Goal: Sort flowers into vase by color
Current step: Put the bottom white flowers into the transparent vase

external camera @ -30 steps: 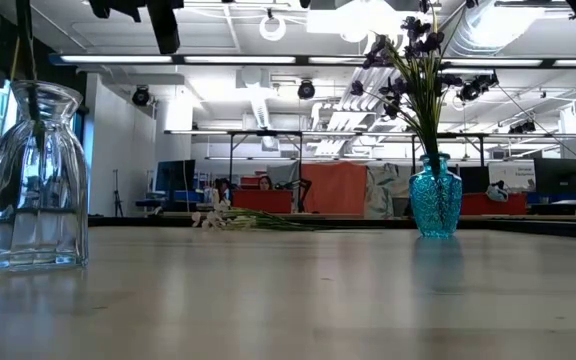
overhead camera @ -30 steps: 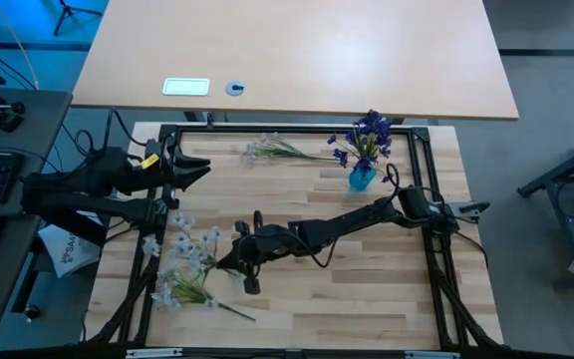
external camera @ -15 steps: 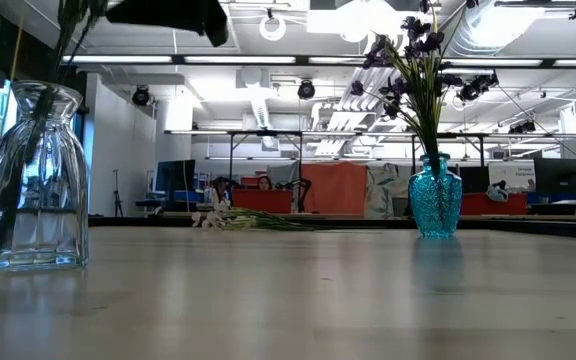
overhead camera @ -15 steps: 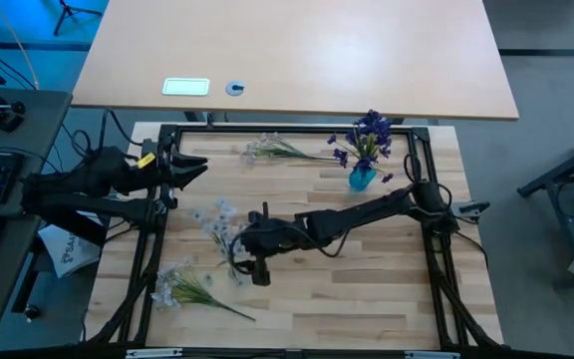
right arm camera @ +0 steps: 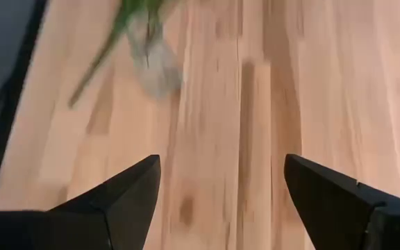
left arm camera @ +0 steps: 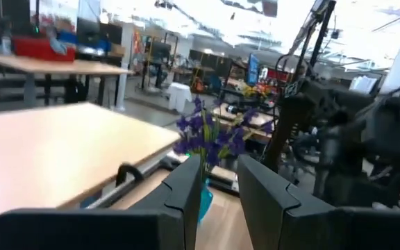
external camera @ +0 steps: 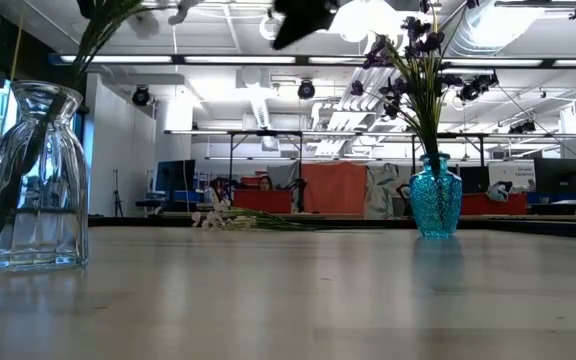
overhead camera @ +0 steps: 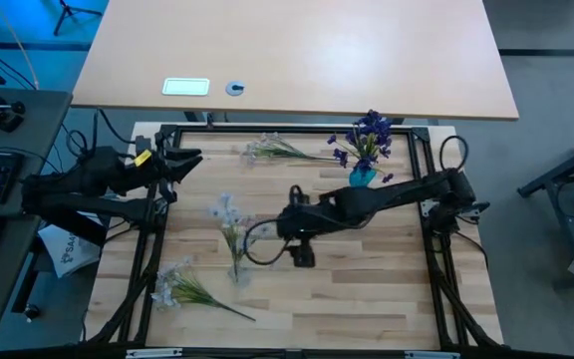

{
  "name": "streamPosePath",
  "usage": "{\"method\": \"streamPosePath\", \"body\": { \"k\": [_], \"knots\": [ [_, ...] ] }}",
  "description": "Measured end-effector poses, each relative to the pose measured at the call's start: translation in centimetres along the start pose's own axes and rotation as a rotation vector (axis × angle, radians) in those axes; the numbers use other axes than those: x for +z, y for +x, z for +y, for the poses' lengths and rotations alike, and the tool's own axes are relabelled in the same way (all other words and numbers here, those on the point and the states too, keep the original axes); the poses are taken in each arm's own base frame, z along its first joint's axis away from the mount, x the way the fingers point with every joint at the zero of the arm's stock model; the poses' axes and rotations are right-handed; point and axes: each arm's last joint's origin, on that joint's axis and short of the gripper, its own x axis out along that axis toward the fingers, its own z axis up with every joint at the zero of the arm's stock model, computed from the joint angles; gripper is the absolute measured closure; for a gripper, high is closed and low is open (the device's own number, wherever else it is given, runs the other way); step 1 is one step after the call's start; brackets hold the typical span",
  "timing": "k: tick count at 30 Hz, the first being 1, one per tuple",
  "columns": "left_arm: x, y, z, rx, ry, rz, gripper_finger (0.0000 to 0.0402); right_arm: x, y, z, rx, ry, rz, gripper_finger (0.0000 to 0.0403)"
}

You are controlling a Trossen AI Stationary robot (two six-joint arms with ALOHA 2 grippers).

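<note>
Landmark: the clear glass vase [external camera: 30,180], standing on the desk [overhead camera: 367,289]; seen from above it sits at [overhead camera: 236,261].
White sprig in the vase: one pale flower [overhead camera: 225,211] stands in the clear glass vase, its green stem leaning against the glass wall in the low view.
Blue vase: a small blue vase [overhead camera: 362,178] holding the purple flowers [overhead camera: 367,135] stands well apart from the clear glass vase, toward the far right of the desk.
Loose white flowers: one bunch [overhead camera: 182,287] lies flat on the desk near the clear glass vase, on its left and nearer side; another bunch [overhead camera: 277,150] lies on the far side of it, beside the blue vase.
Right pincer: [overhead camera: 302,249] hangs over the desk just to the right of the clear glass vase; in its wrist view the two fingers stand wide apart with only bare wood between them, so it is released and holds nothing.
Left pincer: [overhead camera: 189,160] waits at the desk's left edge, well apart from the clear glass vase; its fingers show a narrow gap with nothing in it.
Step in hand: I judge a white sprig is just placed, with the right arm clear of the vase.
Next move: probably reach for a loose white bunch, grip one stem low, lift it upright and lower it into the narrow neck without tipping the glass.
</note>
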Motion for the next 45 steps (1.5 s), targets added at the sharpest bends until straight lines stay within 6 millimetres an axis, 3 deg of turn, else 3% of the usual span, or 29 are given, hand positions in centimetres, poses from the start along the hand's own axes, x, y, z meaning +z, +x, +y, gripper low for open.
{"method": "streamPosePath", "body": {
  "k": [8, 14, 18, 22, 26, 35, 45],
  "knots": [
    [-3.1, -0.6, -0.3, -0.107, -0.143, 0.351, 0.0319, -2.9, -1.4, 1.9, -0.067, -0.058, 0.252, 0.0100],
    [-4.2, -1.5, -1.2, -0.263, -0.243, 0.535, 0.0319, -5.9, -2.2, 2.8, -0.133, -0.050, 0.375, 0.0100],
    [-5.2, -2.5, -1.8, -0.367, -0.296, 0.723, 0.0319, -10.0, -3.2, 2.8, -0.159, 0.082, 0.378, 0.0100],
    [-6.9, -3.4, -2.3, -0.374, -0.303, 0.979, 0.0328, -13.9, -3.8, 2.8, -0.147, 0.331, 0.272, 0.0100],
    [-8.3, -4.0, -3.6, -0.440, -0.265, 1.233, 0.0350, -16.2, -4.0, 3.5, -0.076, 0.544, 0.159, 0.0100],
    [-11.1, -5.3, -7.4, -0.516, -0.071, 1.521, 0.0399, -17.1, -3.5, 4.7, -0.043, 0.615, 0.072, 0.0100],
    [-15.7, -8.8, -13.2, -0.557, 0.183, 1.559, 0.0402, -17.0, -3.5, 4.6, -0.067, 0.565, 0.043, 0.0100]
  ]
}}
